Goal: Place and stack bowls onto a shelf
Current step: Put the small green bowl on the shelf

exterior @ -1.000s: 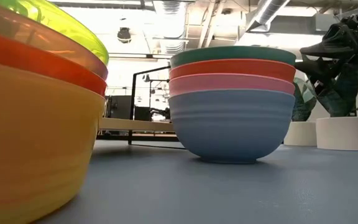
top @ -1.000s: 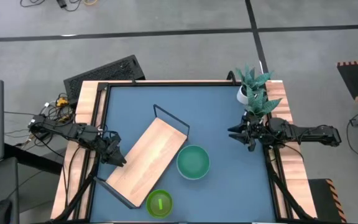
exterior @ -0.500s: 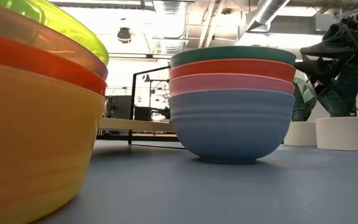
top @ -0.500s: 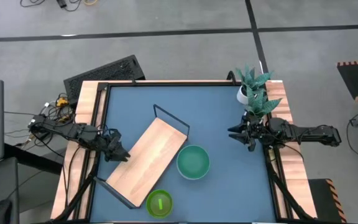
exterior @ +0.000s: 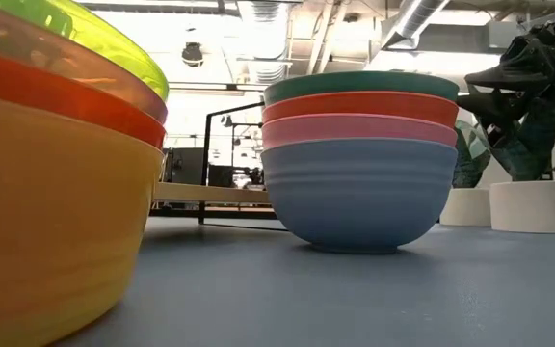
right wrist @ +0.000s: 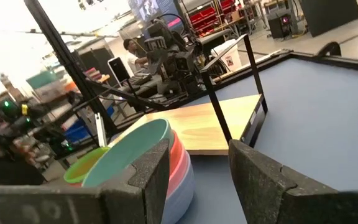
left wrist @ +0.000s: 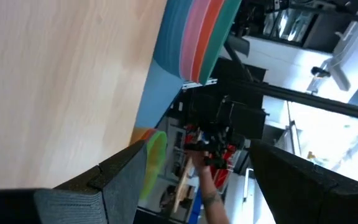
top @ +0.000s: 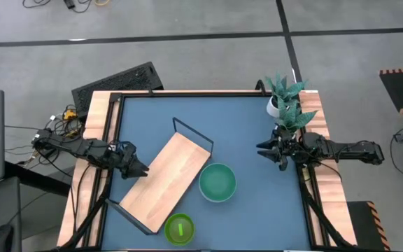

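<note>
The shelf, a light-wood board on a black wire frame, lies slantwise on the blue table. A stack of larger bowls with teal on top rests on the table by the shelf's right long edge; the low view shows red, pink and pale blue under the teal. A smaller stack, lime over orange and yellow, sits at the shelf's near end. My left gripper is open at the board's left long edge, the board filling the left part of its wrist view. My right gripper hangs open near the right edge. My left gripper stands at the left long edge of the board, coming level from the table's left; I cannot tell whether its fingers touch the wood.
A white pot with a green plant stands at the far right corner, just beyond my right gripper. The shelf's black end frames rise at its far end and near end. Bare blue table lies across the far middle.
My left gripper has moved toward the table's right and a little toward the far edge, closing on the shelf's left long edge. The shelf, both bowl stacks and my right arm have stayed where they were.
</note>
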{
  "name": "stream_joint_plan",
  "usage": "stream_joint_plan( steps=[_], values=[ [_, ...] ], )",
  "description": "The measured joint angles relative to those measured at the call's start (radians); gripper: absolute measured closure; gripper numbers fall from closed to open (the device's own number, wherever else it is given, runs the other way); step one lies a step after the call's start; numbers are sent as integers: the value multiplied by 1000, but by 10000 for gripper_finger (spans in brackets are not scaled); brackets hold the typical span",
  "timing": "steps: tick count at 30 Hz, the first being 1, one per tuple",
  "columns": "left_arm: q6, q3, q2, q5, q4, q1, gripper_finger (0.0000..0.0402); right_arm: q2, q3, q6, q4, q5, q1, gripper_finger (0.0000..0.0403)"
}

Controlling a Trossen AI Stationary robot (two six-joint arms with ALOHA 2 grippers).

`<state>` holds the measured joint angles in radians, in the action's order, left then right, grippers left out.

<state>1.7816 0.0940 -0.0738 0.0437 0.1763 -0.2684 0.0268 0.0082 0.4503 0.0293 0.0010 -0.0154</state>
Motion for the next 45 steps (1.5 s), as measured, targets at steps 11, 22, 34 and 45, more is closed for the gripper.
stream_joint_plan(
  steps=[11, 22, 34, 45],
  values=[
    [45, 2, 0, -22, 53, 0, 132, -1, 0, 298, 102, 1, 0, 214],
    [6, 6, -1, -129, 101, 0, 132, -1, 0, 311, 105, 24, 0, 214],
    [-26, 6, -100, -260, 101, 0, 132, -1, 0, 312, 115, 25, 0, 214],
    [-79, 0, -182, -283, 36, 0, 132, -1, 0, 412, 114, 25, 0, 214]
  ],
)
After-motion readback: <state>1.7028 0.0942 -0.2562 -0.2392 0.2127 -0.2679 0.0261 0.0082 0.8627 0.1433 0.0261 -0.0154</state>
